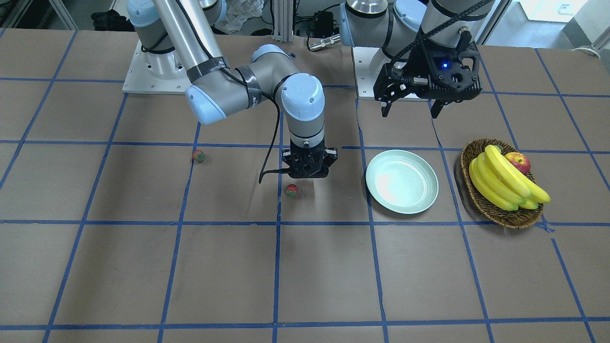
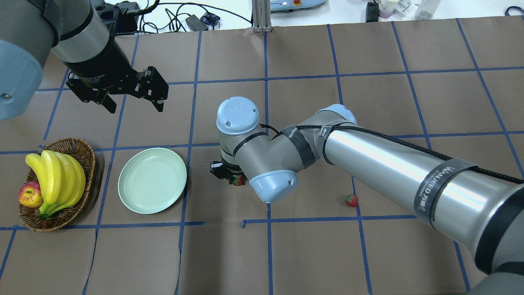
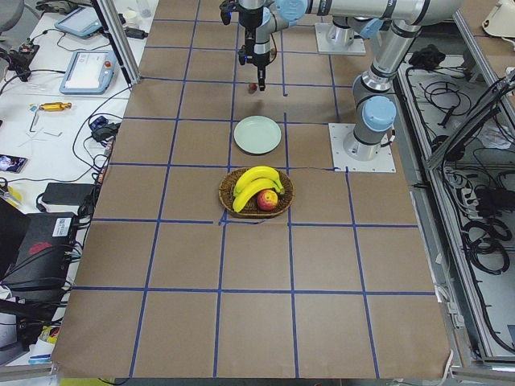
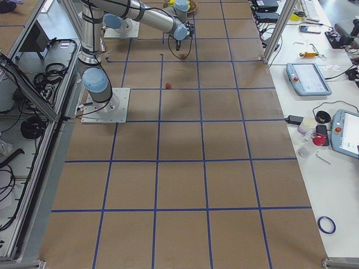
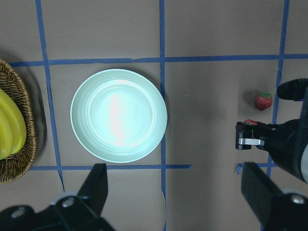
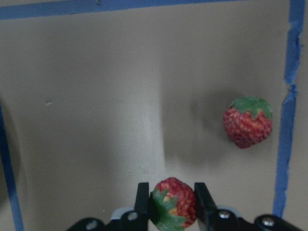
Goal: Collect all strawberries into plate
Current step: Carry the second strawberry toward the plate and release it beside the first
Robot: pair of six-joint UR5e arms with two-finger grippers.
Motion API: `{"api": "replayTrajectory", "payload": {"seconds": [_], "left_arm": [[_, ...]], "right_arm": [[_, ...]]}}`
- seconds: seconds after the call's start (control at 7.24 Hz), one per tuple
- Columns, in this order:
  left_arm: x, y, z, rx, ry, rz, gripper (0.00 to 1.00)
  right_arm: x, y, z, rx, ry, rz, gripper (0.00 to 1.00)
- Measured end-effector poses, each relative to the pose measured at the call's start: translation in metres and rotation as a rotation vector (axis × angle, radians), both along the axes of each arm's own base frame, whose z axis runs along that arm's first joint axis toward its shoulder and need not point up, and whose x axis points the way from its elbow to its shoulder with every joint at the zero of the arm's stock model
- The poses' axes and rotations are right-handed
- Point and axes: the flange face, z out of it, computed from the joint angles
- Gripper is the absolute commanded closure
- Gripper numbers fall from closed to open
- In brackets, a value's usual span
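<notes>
My right gripper (image 6: 171, 195) is shut on a strawberry (image 6: 174, 202) and holds it just above the table, to the right of the plate (image 2: 152, 180); the held berry also shows in the left wrist view (image 5: 250, 122). A second strawberry (image 1: 291, 190) lies on the table close beside that gripper (image 1: 310, 175). A third strawberry (image 1: 198, 156) lies further out on the robot's right (image 2: 351, 200). The pale green plate (image 1: 401, 181) holds nothing. My left gripper (image 1: 410, 114) is open, holds nothing and hangs high behind the plate.
A wicker basket (image 1: 481, 202) with bananas (image 1: 505, 178) and an apple (image 1: 518, 162) stands beside the plate on the robot's left. Blue tape lines cross the brown table cover.
</notes>
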Motion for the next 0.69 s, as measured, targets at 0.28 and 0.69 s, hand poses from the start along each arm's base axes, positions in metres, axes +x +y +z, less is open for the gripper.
{"api": "replayTrajectory", "payload": {"seconds": [0.28,0.69], "left_arm": [[0.0,0.0,0.0,0.0,0.0,-0.001,0.0],[0.0,0.0,0.0,-0.001,0.0,-0.003,0.0]], "right_arm": [[0.004,0.001,-0.011,0.006,0.003,-0.002,0.0],[-0.015,-0.006,0.011,-0.029,0.027,0.0,0.0]]}}
